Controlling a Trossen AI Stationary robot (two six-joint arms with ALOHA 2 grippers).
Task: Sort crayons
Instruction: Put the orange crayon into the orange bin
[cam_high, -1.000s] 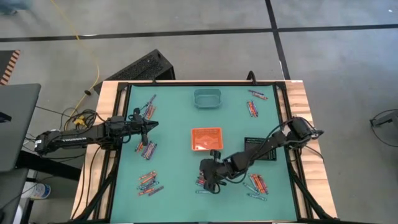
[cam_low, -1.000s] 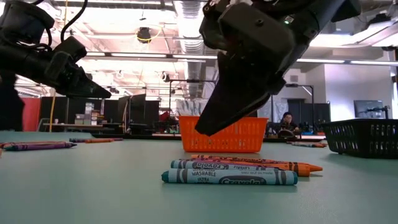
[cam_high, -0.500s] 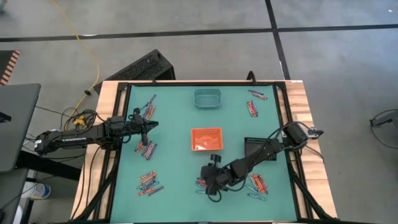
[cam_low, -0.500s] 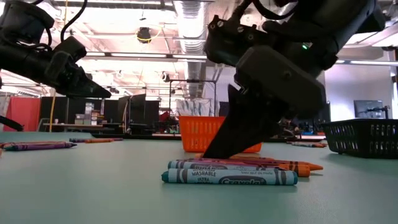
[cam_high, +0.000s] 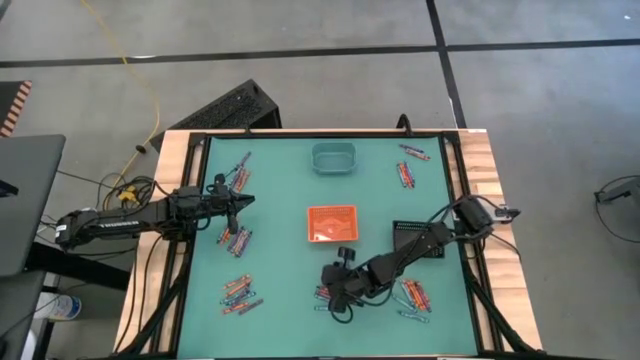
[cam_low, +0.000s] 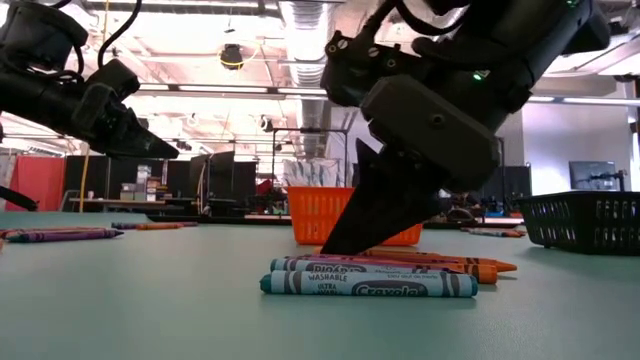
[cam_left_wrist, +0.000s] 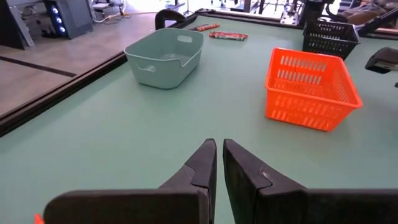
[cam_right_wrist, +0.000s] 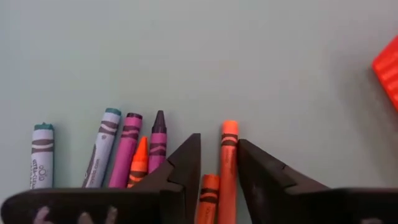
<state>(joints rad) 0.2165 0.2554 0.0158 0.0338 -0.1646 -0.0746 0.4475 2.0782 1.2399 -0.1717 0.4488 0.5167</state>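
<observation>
The orange crayon (cam_right_wrist: 228, 163) lies flat on the green bench (cam_right_wrist: 186, 56) at the edge of a small mixed cluster near the front, its long axis running straight into the gap of the right tool (cam_right_wrist: 217, 163), whose two fingers straddle it, one on each side. That tool stands open with its tips down at the bench and, as far as I can judge, has not yet clamped. The left tool (cam_left_wrist: 217, 163), pressed shut and empty, hovers well apart over the bench's left side.
</observation>
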